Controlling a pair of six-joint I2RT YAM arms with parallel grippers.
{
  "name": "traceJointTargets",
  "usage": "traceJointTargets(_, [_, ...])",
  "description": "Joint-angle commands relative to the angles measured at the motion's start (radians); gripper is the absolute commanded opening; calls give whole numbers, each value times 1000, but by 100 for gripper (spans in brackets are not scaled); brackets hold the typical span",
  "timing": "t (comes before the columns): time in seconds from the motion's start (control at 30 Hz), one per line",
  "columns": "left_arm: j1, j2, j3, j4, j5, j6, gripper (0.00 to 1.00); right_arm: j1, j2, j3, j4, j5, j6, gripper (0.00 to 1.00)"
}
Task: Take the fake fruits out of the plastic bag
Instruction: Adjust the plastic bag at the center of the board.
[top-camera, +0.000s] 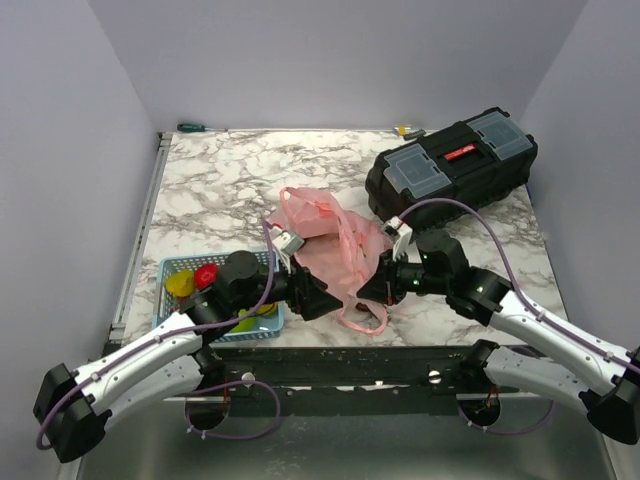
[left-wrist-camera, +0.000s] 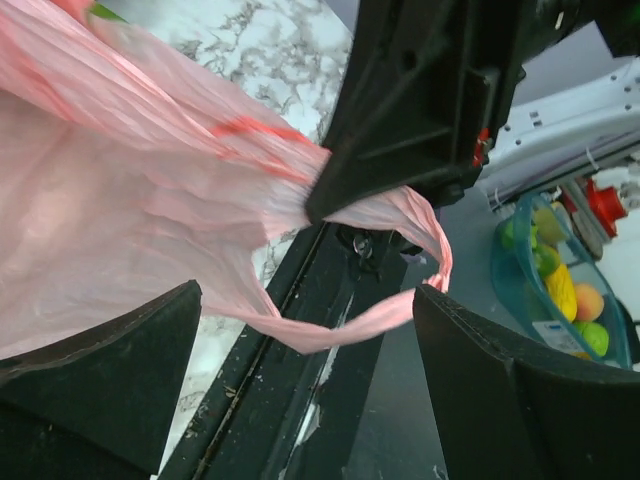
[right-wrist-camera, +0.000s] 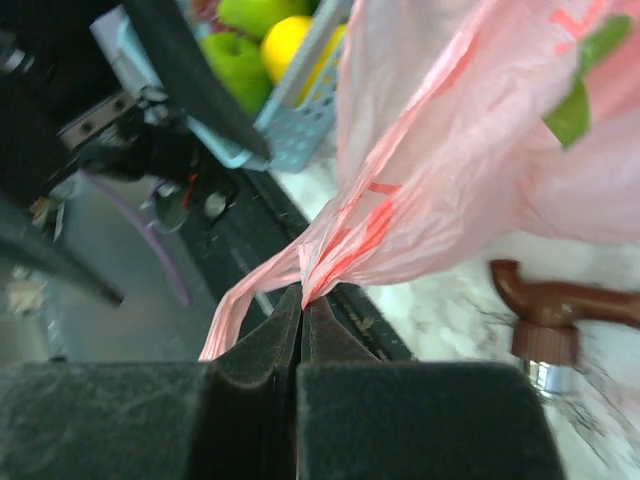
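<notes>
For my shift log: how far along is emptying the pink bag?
Looks done: glossy plastic fruits sit in the light blue slotted basket. In hand: right gripper pinches the thin pink plastic bag; left gripper open beside it. Left: only a green print shows on the bag.

Open marble table (top-camera: 210, 190) lies left of and beyond the pink bag (top-camera: 330, 235), and passage there is free. On the right, a black toolbox (top-camera: 450, 165) stands near the bag, leaving a narrow gap. At the near edge, the left gripper (left-wrist-camera: 308, 350) and right gripper (right-wrist-camera: 302, 310) crowd the bag's handle. A blue basket (top-camera: 172, 272) occupies the near-left corner. The bag mouth appears collapsed, though folds obscure it.
</notes>
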Motion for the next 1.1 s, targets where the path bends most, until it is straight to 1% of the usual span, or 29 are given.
traceJointTargets(0.0, [-63,92,40,95,-59,57,83,2,-51,-47,-95,273,41,1])
traceJointTargets(0.07, [-68,135,46,116,-106,56,81,2,-55,-51,-101,285,68,1])
traceJointTargets(0.17, [-71,207,79,116,-186,68,79,1,-60,-31,-191,376,143,1])
traceJointTargets(0.23, [-75,254,109,119,-208,87,77,2,-79,-18,-234,420,176,1])
traceJointTargets(0.33, [-81,313,135,156,-221,96,77,2,-96,3,-261,432,165,1])
traceJointTargets(0.37, [-82,331,145,170,-218,94,77,2,-95,11,-271,462,164,1])
traceJointTargets(0.4, [-82,355,155,177,-220,88,76,3,-92,18,-280,478,165,4])
traceJointTargets(0.47, [-82,396,180,169,-228,75,73,2,-75,30,-300,522,174,20])
traceJointTargets(0.53, [-83,411,185,182,-213,70,72,3,-43,50,-334,611,199,43])
traceJointTargets(0.57, [-85,410,175,202,-204,65,72,2,-22,60,-335,645,200,53])
traceJointTargets(0.67, [-85,394,147,230,-181,58,72,2,41,102,-335,744,201,72])
traceJointTargets(0.73, [-85,379,138,209,-179,63,73,2,81,131,-304,772,163,81])
traceJointTargets(0.83, [-85,355,120,182,-184,73,74,2,167,183,-269,798,113,88])
traceJointTargets(0.9, [-85,335,102,178,-192,75,74,1,230,226,-263,814,99,89])
traceJointTargets(0.97, [-85,317,83,178,-201,73,74,2,276,272,-245,731,68,92])
traceJointTargets(1.03, [-85,296,69,172,-214,70,74,2,279,299,-214,583,27,99])
traceJointTargets(1.07, [-85,281,64,164,-219,72,74,3,261,296,-183,511,17,100])
